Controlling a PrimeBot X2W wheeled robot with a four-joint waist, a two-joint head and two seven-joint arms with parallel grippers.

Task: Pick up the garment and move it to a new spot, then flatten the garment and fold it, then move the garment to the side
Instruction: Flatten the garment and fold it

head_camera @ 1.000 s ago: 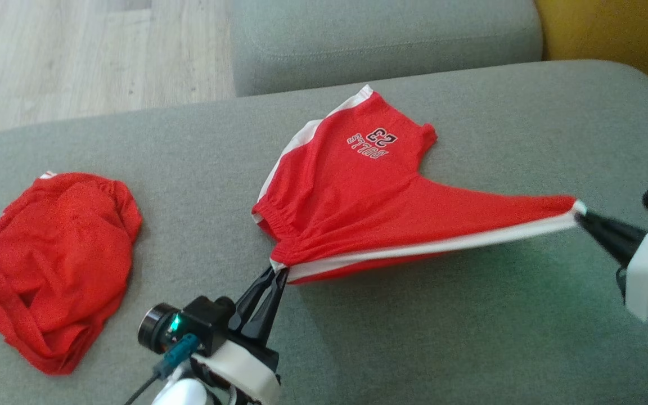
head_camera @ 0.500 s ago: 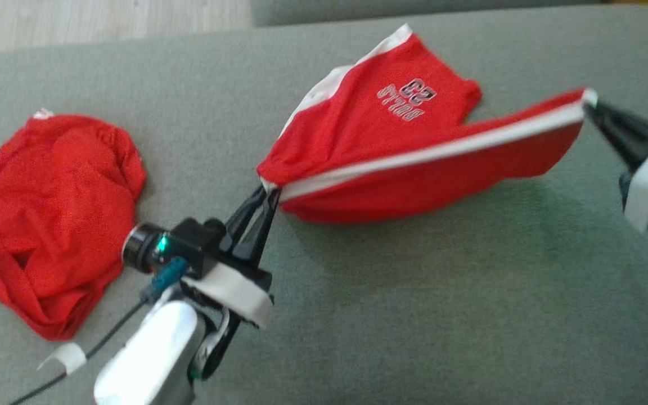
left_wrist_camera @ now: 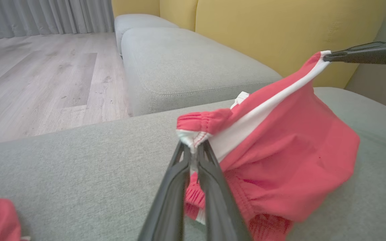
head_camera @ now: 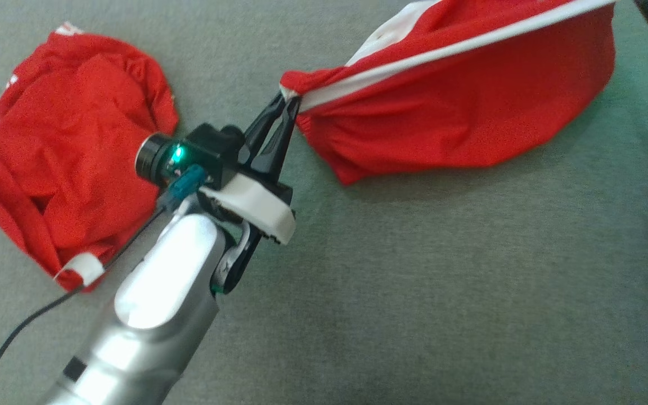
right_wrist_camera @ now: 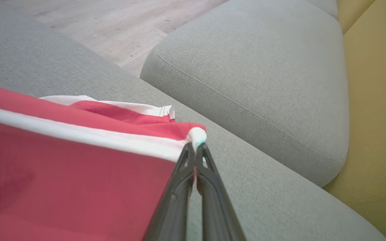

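Red shorts with a white side stripe hang stretched between both grippers above the grey sofa seat. My left gripper is shut on the elastic waistband corner. My right gripper is shut on the hem corner at the stripe's other end; in the left wrist view the right gripper holds that corner up high. The shorts sag in a pouch below the taut stripe, their lower folds touching the cushion.
A second crumpled red garment lies on the seat to the left, beside my left arm. Another grey cushion and a yellow backrest stand behind. Wooden floor lies beyond the seat's edge.
Both grippers have moved the held edge of the shorts across over the cushion, so the printed front has dropped out of sight and the fabric now hangs. The head camera has tilted down.
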